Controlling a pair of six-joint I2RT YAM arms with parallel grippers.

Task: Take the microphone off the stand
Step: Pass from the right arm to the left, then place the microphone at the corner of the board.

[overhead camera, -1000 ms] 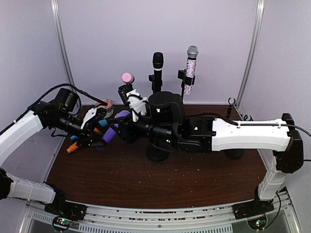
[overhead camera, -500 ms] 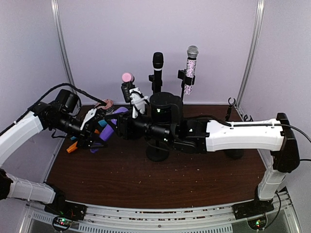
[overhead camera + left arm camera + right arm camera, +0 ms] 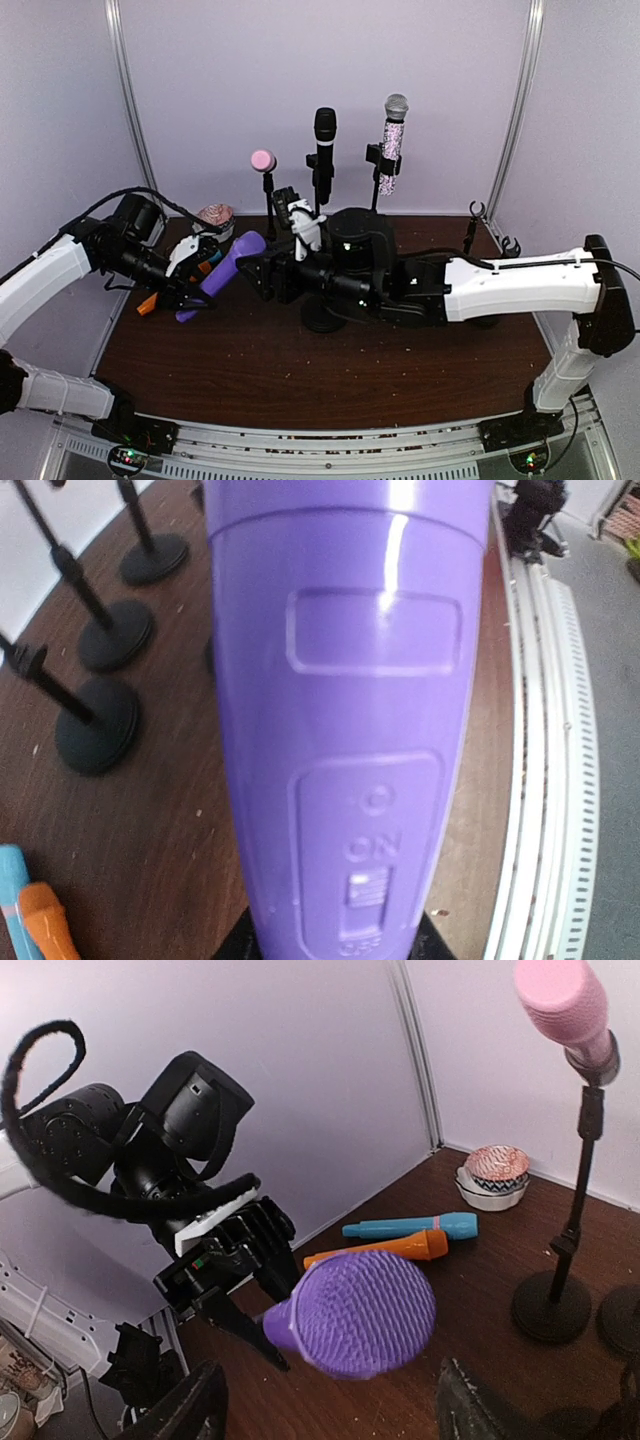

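Observation:
A purple microphone (image 3: 226, 266) is held off the table by my left gripper (image 3: 192, 292), which is shut on its lower handle; the head points up and right. In the left wrist view the purple handle (image 3: 340, 730) with its ON/OFF switch fills the frame, and the black fingers just show at its base. My right gripper (image 3: 260, 273) is open and empty just right of the head. In the right wrist view the purple head (image 3: 360, 1310) hangs ahead of the spread fingers (image 3: 195, 1410), not between them, with the left gripper (image 3: 262, 1335) behind it.
At the back, a pink microphone (image 3: 263, 160), a black one (image 3: 325, 128) and a glittery one (image 3: 392, 140) sit on stands. An empty stand (image 3: 476, 212) is at the right. Orange (image 3: 375, 1248) and teal (image 3: 410, 1227) microphones lie by a small bowl (image 3: 495, 1170) at the left.
My right gripper has drawn back to the right, away from the purple microphone. The left gripper keeps the microphone and has come down slightly. The pink microphone's stand now shows.

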